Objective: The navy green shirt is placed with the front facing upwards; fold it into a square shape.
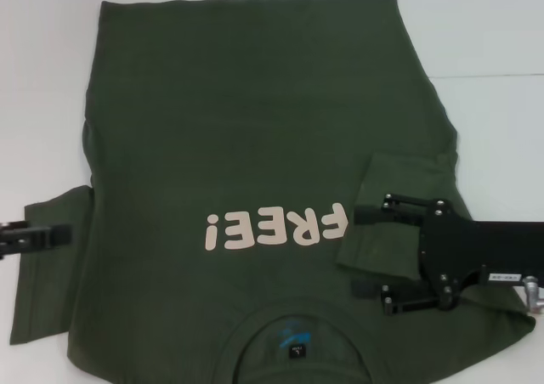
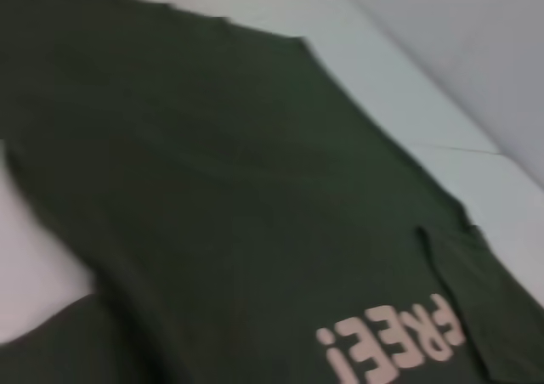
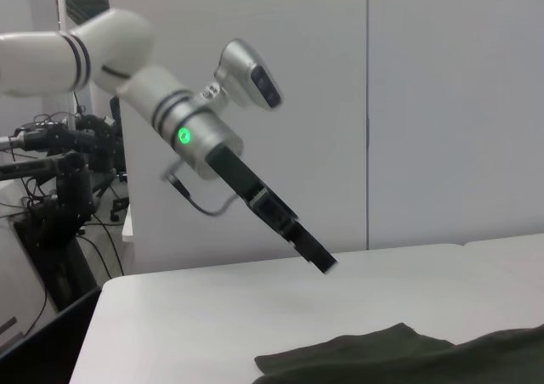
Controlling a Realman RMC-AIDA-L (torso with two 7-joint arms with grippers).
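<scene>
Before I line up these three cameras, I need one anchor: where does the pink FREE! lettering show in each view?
Head view: the FREE! lettering sits low and central on the navy green shirt, upside down, just beside the right gripper.
Left wrist view: the lettering is at the bottom right corner.
Right wrist view: not in it; only a shirt edge shows, with the left gripper above the table.
Shared landmark: the shirt itself.

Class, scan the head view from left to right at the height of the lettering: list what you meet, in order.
left gripper → shirt's left sleeve → "FREE!" lettering → folded-in right sleeve → right gripper
</scene>
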